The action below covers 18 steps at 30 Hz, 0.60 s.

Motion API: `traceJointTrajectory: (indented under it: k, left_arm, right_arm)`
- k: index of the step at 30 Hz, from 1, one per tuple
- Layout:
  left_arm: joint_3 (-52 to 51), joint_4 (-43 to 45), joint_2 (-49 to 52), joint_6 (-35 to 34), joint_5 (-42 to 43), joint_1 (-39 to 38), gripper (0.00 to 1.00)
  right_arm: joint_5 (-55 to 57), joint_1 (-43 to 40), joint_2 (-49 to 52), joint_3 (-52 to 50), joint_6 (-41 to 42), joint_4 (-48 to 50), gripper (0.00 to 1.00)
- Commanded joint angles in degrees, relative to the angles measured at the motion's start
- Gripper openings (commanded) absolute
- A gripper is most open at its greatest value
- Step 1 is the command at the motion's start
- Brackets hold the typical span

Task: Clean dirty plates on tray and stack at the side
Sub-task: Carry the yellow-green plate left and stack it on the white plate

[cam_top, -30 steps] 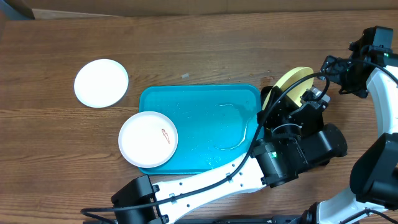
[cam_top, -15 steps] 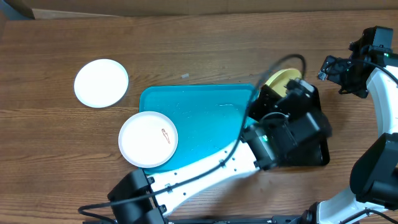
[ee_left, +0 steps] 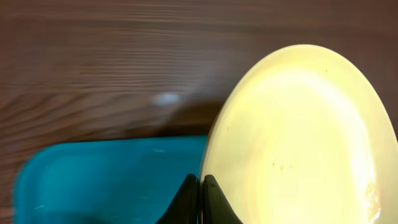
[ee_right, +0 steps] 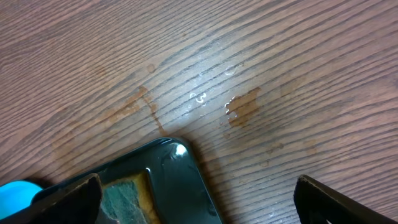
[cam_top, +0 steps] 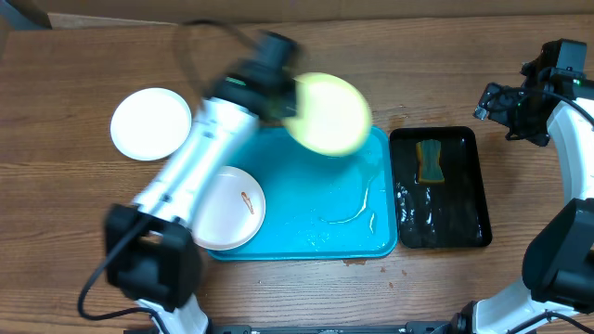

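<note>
Yellow-green plate (cam_top: 329,113) swung leftward over tray (cam_top: 306,190), left hand (ee_left: 200,186) pinching its rim

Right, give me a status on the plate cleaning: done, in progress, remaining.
Done, apparently: one white plate lies on the table left of the tray, no smears visible. In hand: the left gripper is shut on the yellow-green plate at its rim, above the tray's far edge. Left: the smeared white plate on the tray's near-left corner needs cleaning, then stacking. The right gripper hangs open, empty.
</note>
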Motion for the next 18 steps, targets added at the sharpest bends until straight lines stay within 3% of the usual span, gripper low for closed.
traceJointTrajectory:
  k: [1, 10, 18]
  left_arm:
    - [1.1, -2.8, -1.4, -2.1, 14.8, 12.5, 0.04]
    - [0.3, -11.3, -0.8, -2.0, 14.8, 41.0, 0.04]
    - [-5.6, -5.8, -0.8, -2.0, 13.7, 49.7, 0.04]
  right_arm:
    - [-0.3, 0.1, -0.2, 0.3, 0.2, 0.3, 1.0]
    - [-0.3, 0.1, -0.2, 0.3, 0.2, 0.3, 1.0]
    - [-0.3, 0.1, -0.2, 0.3, 0.2, 0.3, 1.0]
